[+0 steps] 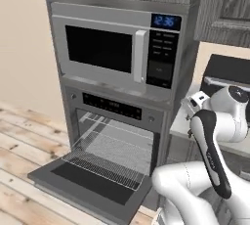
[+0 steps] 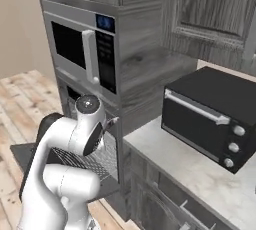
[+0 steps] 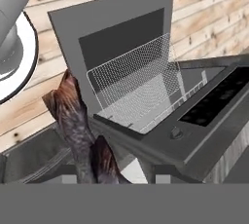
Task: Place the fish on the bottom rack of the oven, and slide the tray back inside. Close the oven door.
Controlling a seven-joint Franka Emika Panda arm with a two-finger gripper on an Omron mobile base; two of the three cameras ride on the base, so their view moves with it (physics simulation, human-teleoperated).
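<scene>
Slender mottled brown fish (image 3: 75, 121) held upright in the hand (image 3: 114, 174).

Matt grey steel oven door (image 1: 88, 182), fine silver wire-mesh rack (image 1: 110, 158), rough mottled brown fish (image 3: 73, 116), pale wood-plank floor (image 1: 19, 141), speckled stone counter (image 2: 200, 174).

Fish (image 3: 78, 125) head behind grey band

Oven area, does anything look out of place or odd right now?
The oven door hangs fully open with the bottom rack pulled out over it, bare. The fish is not on it; it sits between the gripper's jaws, up in the air. Nothing spilled or damaged.
</scene>
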